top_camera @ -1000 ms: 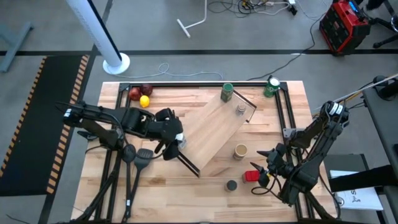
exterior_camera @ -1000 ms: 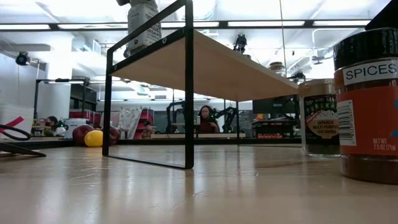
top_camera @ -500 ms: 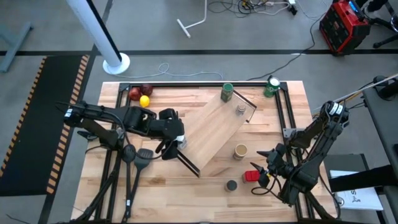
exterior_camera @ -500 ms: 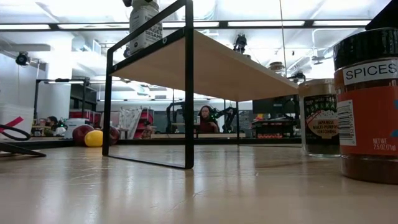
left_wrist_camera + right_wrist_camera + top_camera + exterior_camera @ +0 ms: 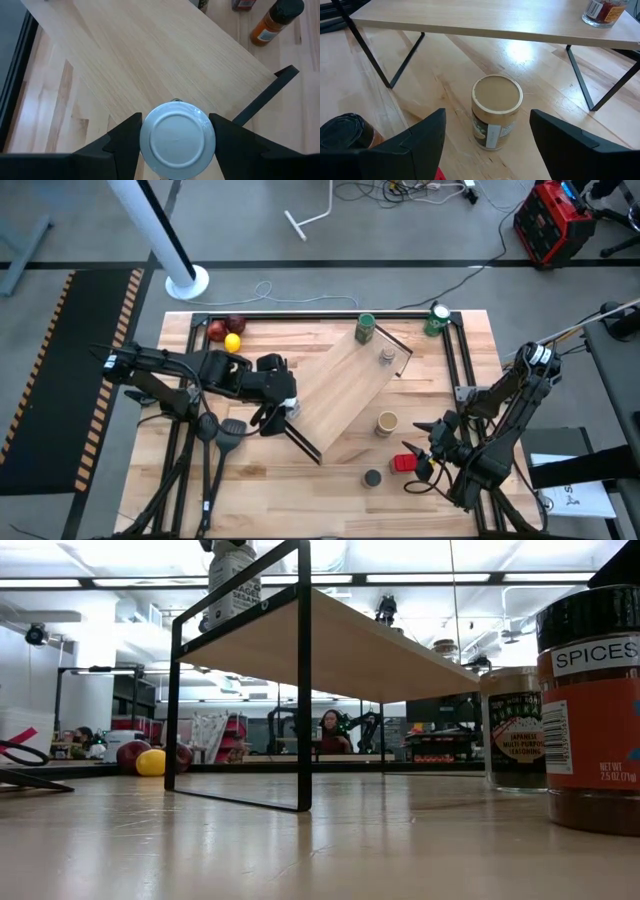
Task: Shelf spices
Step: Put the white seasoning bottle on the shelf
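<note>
My left gripper (image 5: 287,406) is shut on the white-topped spice jar (image 5: 177,140) over the near-left end of the slanted light-wood shelf (image 5: 345,388). The low view shows this jar (image 5: 232,582) at the shelf's top edge; its base is hidden behind the black bar. A green-topped jar (image 5: 365,328) and a small silvery-topped jar (image 5: 387,356) stand on the shelf's far end. My right gripper (image 5: 428,454) is open near the table's near right. It faces the tan-topped jar (image 5: 497,109) without touching it. The red-topped jar (image 5: 402,463) and the black-topped jar (image 5: 372,478) stand beside it. My left gripper pinches the white-topped jar just below its round white top (image 5: 177,140), one finger (image 5: 125,142) on each side, coming from above and pointing down. The jar stands upright in the hold over the shelf's board; whether its base rests on the board cannot be seen.
A green can with a white top (image 5: 437,318) stands at the far right corner, and red and yellow fruit (image 5: 226,333) lie at the far left. Black kitchen utensils (image 5: 222,442) lie on the table by the left arm. A black frame (image 5: 300,317) runs along the far edge.
My left gripper has kept the white-topped jar in the same place, over the shelf's end. It has stayed shut on the jar.
</note>
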`<state>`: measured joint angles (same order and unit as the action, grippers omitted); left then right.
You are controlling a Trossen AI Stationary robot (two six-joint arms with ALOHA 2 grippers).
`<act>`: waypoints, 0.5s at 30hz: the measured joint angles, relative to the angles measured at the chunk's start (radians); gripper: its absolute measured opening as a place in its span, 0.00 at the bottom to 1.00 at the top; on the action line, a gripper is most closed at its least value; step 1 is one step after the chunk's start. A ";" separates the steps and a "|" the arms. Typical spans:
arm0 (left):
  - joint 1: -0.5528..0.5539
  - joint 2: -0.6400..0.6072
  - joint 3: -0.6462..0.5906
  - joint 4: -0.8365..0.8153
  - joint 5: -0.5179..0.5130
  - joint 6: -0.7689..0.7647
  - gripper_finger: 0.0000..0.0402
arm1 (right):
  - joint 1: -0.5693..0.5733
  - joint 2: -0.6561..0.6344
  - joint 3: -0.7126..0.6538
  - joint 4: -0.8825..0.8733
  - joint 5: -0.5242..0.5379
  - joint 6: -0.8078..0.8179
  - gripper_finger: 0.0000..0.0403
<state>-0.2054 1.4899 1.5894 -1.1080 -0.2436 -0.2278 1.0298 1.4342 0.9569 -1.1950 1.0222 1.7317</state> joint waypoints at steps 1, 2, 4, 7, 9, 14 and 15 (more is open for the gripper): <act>0.000 0.000 0.000 0.000 0.000 0.001 0.52 | 0.000 0.000 0.000 0.000 0.000 0.000 0.66; 0.000 0.000 0.000 0.000 0.000 0.001 0.53 | 0.000 0.000 0.000 0.000 0.000 0.000 0.66; 0.000 0.000 0.000 0.002 0.000 0.001 0.56 | 0.000 0.000 0.000 0.000 0.000 0.000 0.66; 0.000 0.000 0.000 0.005 -0.001 0.002 0.59 | 0.000 0.000 0.000 0.001 0.000 -0.003 0.64; 0.000 0.000 0.000 0.006 -0.001 0.002 0.61 | 0.000 0.000 0.000 0.002 0.000 -0.004 0.64; 0.000 0.000 0.000 0.008 -0.005 0.003 0.63 | 0.000 0.000 0.000 0.004 0.000 -0.004 0.63; 0.000 0.000 0.000 0.008 -0.006 0.005 0.63 | 0.000 0.000 0.000 0.004 0.000 -0.004 0.63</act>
<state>-0.2054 1.4899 1.5894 -1.0996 -0.2499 -0.2224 1.0298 1.4342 0.9569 -1.1912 1.0222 1.7279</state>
